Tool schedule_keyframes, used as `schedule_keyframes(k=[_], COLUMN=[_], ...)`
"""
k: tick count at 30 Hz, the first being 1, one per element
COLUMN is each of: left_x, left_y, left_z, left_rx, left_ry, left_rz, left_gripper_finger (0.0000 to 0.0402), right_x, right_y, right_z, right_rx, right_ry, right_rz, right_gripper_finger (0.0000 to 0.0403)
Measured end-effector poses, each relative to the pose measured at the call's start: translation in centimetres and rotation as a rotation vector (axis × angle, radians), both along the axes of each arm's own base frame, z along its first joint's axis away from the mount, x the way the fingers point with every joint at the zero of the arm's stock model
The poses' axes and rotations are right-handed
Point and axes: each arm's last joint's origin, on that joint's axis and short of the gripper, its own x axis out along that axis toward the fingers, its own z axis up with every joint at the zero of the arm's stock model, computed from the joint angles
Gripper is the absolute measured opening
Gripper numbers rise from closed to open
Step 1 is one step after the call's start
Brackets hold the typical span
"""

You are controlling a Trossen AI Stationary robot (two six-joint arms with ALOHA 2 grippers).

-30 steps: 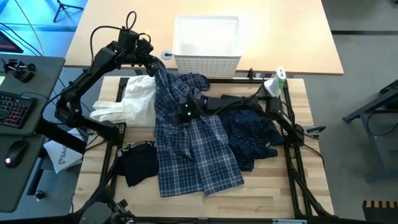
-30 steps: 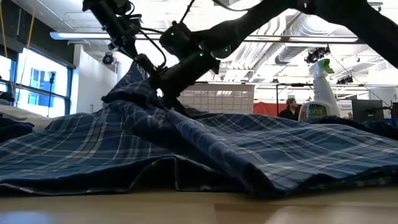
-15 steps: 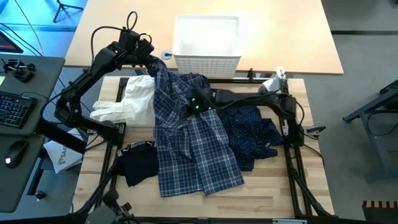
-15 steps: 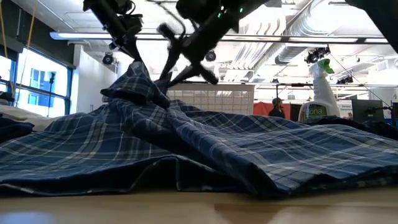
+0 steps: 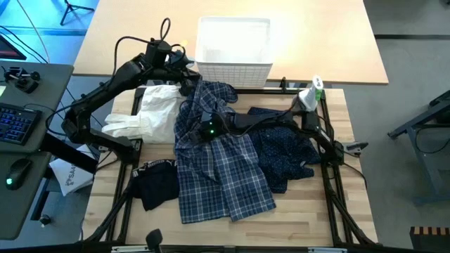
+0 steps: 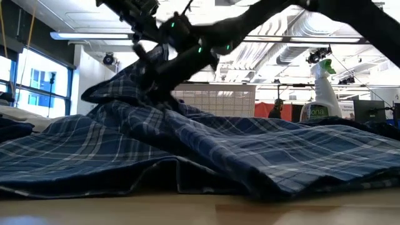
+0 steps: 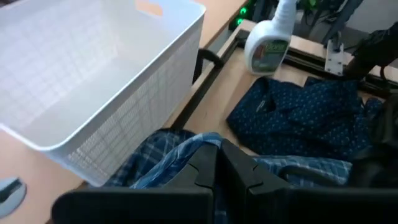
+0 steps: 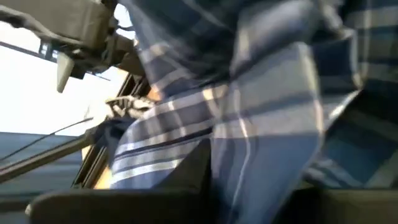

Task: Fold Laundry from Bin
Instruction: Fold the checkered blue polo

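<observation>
The left gripper (image 5: pixel 188 79) pinched the plaid shirt (image 5: pixel 218 169) aloft beside the bin (image 5: pixel 234 49) (spreading step); the right gripper (image 5: pixel 204 125) gripped a fold mid-bench. Next: pull the cloth flat.

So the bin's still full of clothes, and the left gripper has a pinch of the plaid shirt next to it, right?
Not quite: the high view shows the bin empty. The rest holds: the left gripper is shut on the plaid shirt beside it.
</observation>
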Motion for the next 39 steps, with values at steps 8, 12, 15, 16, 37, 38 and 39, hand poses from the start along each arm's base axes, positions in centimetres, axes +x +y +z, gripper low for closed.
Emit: schedule_keyframes(k=[8, 12, 15, 16, 37, 38, 39], left_x=[2.2, 3.7, 5.4, 6.0, 3.3, 2.8, 2.3], left_y=[0.6, 1.5, 2.3, 2.6, 3.1, 2.1, 1.0], left_z=[-1.6, -3.4, -5.6, -6.6, -7.4, -6.3, -5.4], left_rx=[-0.022, -0.052, -0.076, -0.086, -0.248, -0.238, -0.233], left_ry=[0.003, 0.039, 0.090, 0.112, 0.216, 0.213, 0.210], left_rz=[-0.011, -0.019, -0.028, -0.023, -0.031, -0.042, -0.043], left_gripper_finger=[0.0000, 0.0000, 0.0000, 0.0002, 0.0172, 0.0172, 0.0172], right_x=[-3.2, -4.1, -4.6, -5.0, -14.6, -14.7, -14.9], right_y=[2.3, 6.9, 8.9, 9.2, 11.7, 11.5, 11.4], right_z=[4.6, 4.3, 4.2, 4.5, 16.6, 16.5, 16.3], right_rx=[-0.192, -0.275, -0.258, -0.261, -0.289, -0.311, -0.344], right_ry=[0.182, 0.309, 0.351, 0.366, 0.338, 0.355, 0.377], right_rz=[0.011, 0.004, -0.039, -0.071, 0.022, 0.031, 0.029], right_gripper_finger=[0.0143, 0.0155, 0.0154, 0.0152, 0.0139, 0.0139, 0.0139])
